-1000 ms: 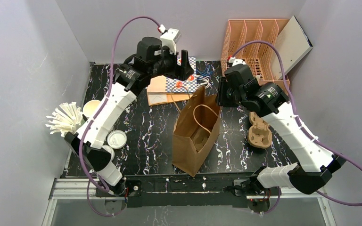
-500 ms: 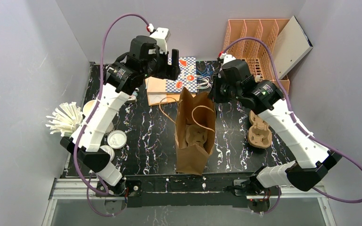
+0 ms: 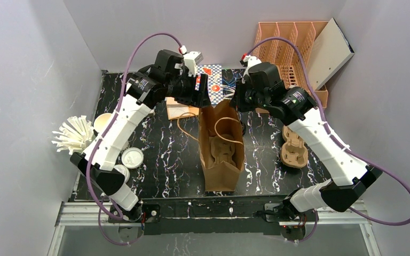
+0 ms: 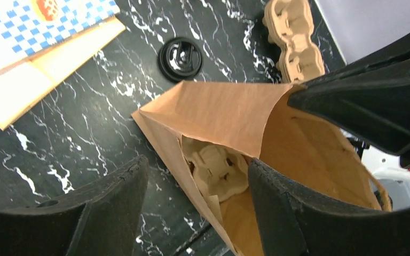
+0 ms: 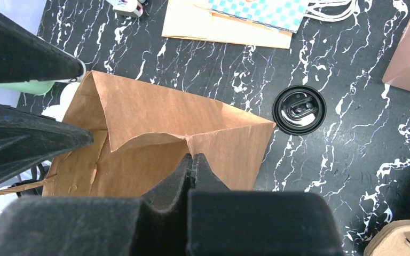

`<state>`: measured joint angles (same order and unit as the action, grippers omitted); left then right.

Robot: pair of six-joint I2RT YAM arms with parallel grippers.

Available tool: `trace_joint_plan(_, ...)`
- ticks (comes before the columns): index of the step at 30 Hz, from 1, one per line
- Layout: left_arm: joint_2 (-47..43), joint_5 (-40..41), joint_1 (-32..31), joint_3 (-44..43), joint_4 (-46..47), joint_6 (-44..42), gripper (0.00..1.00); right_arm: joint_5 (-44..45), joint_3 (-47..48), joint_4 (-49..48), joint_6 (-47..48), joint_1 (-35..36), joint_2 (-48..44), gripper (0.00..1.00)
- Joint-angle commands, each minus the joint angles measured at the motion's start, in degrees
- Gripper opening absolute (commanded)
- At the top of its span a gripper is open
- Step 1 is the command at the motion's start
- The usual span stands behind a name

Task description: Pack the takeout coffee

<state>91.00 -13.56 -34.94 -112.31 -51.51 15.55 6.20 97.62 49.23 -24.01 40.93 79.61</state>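
A brown paper bag (image 3: 221,170) stands open mid-table with a cardboard cup carrier (image 4: 216,168) inside. My right gripper (image 5: 193,160) is shut on the bag's far rim (image 5: 229,141). My left gripper (image 4: 197,184) is open and straddles the bag's left wall, one finger (image 4: 112,208) outside and the other finger (image 4: 283,213) inside. A white-lidded takeout coffee (image 3: 132,158) sits at the table's left, and a second takeout coffee (image 3: 118,170) is partly hidden by the left arm. A green cup side (image 5: 32,87) shows beside the bag in the right wrist view.
A loose black lid (image 5: 299,110) lies behind the bag. A spare cardboard carrier (image 3: 292,146) sits on the right, flat paper bags (image 3: 184,104) at the back, an orange rack (image 3: 288,48) at the far right. Lidless cream cups (image 3: 102,122) and white sticks (image 3: 75,133) stand at the left.
The right gripper closed on the bag's rim and shifted left, and the tilted bag now stands straighter. The left gripper came down over the bag's left wall.
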Motion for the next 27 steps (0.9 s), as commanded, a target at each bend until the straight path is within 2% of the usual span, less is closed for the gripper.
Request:
trace_joint_plan(1,-1.1,-2.2,0.3,0.1,-5.6,1.2,0.63,-0.8,0.6,-3.4,0.6,-0.1,-0.8,0.01)
trace_joint_plan(5,0.0,1.4,0.3,0.7,-8.2,1.6,0.50,-0.7,1.2,-3.3,0.7,-0.1,-0.8,0.01)
trace_joint_plan(8,0.0,2.8,0.3,1.4,-7.7,2.0,0.22,-0.8,1.5,-3.5,0.7,-0.2,-0.8,0.01)
trace_joint_plan(10,-0.8,6.5,0.4,0.6,-7.1,2.3,0.05,-0.8,1.5,-4.5,0.7,-0.1,-1.3,0.01)
trace_joint_plan(11,-1.7,8.2,0.3,0.3,-6.3,2.3,0.01,-0.8,1.4,-5.2,0.7,-0.1,-1.7,0.01)
trace_joint_plan(13,-4.9,10.4,0.3,0.9,-3.2,2.5,0.00,-1.2,1.4,-6.6,0.9,-0.1,-2.3,0.01)
trace_joint_plan(17,-11.3,9.3,0.3,4.4,4.8,3.2,0.00,-2.8,1.7,-10.6,1.4,-0.1,-3.5,0.01)
trace_joint_plan(21,-15.6,11.1,0.3,7.3,8.2,2.5,0.00,-2.8,1.1,-14.9,2.2,-0.1,-5.4,0.01)
trace_joint_plan(27,-24.2,10.3,0.3,18.1,14.9,0.6,0.00,-3.0,-5.5,-21.7,3.5,-0.1,-10.4,0.01)
